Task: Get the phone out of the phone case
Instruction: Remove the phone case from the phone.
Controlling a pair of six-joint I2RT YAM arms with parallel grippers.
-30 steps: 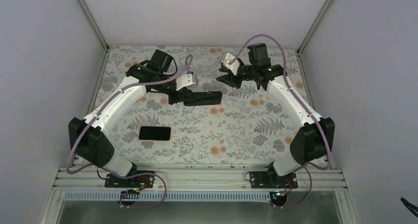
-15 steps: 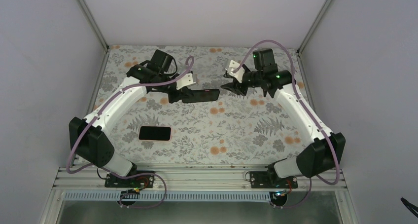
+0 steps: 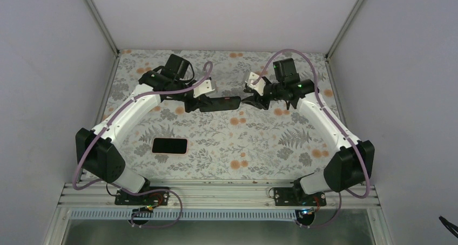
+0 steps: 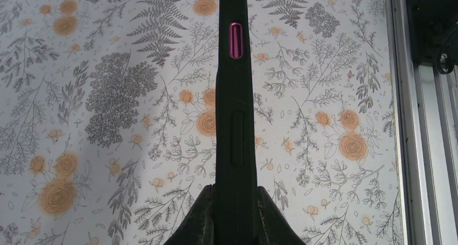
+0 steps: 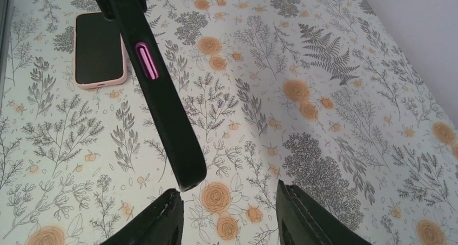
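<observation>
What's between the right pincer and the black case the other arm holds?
Nothing. In the right wrist view the black case ends just short of the right pincer; only flowered tabletop shows behind.

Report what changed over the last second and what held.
The right arm's jaws moved toward the near edge, up to the free end of the black case, and stand open just short of it. The case shifted only slightly. Unchanged: left jaws clamped on the case, pink-edged phone flat on the table.
</observation>
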